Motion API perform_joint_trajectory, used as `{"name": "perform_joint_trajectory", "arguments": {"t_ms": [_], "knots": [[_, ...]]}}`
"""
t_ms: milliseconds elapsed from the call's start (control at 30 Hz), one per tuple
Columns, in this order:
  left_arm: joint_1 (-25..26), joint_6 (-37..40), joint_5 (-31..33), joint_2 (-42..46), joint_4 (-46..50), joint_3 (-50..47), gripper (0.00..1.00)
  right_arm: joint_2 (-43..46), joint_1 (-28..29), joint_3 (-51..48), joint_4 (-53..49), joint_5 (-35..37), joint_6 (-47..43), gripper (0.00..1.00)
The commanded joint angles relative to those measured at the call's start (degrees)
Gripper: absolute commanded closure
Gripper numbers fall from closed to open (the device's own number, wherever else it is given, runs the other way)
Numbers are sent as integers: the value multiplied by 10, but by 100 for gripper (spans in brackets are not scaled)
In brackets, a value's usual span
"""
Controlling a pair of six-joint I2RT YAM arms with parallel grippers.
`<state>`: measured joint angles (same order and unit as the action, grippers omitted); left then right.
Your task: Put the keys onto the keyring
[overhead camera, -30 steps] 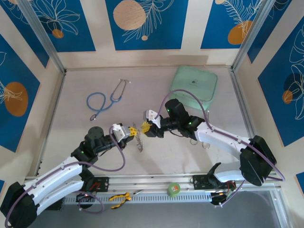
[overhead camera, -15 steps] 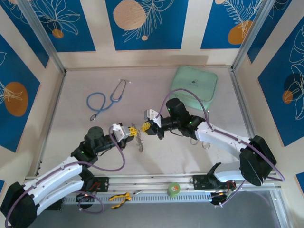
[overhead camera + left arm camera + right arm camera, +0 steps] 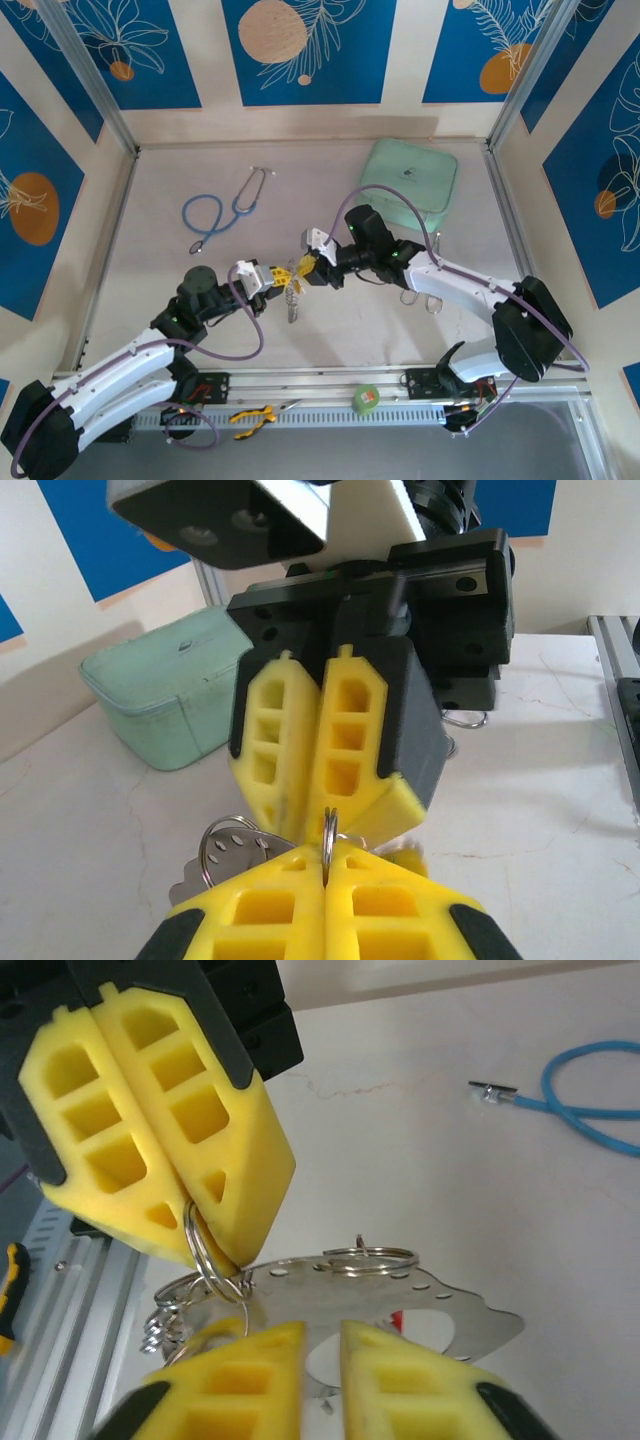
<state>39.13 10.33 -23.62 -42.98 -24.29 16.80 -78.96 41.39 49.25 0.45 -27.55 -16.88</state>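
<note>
The left fingers [image 3: 260,912] are closed on the thin silver wire keyring [image 3: 327,829] — the right fingers [image 3: 412,1380] stand slightly apart beside it.

Blue stethoscope [image 3: 222,212], looped on the pale table [image 3: 160,200], far left; mint-green case [image 3: 410,175], far right; green tape roll [image 3: 367,398] and yellow-handled pliers [image 3: 252,415], on the near slotted rail [image 3: 320,412]; blue leaf-patterned wall panels [image 3: 330,60] behind.
</note>
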Motion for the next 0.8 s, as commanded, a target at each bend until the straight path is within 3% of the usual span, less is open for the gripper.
{"name": "perform_joint_trajectory", "arguments": {"t_ms": [0,467,767], "knots": [[-1,-12,-15,1,-48,-11,100,37,-15,-26,40,-22,21,73],[0,-31,-33,-18,-69,-12,100,33,10,-22,55,-59,-13,74],[0,-37,-36,-28,-81,-11,100,8,18,-2,52,-57,-23,91]]}}
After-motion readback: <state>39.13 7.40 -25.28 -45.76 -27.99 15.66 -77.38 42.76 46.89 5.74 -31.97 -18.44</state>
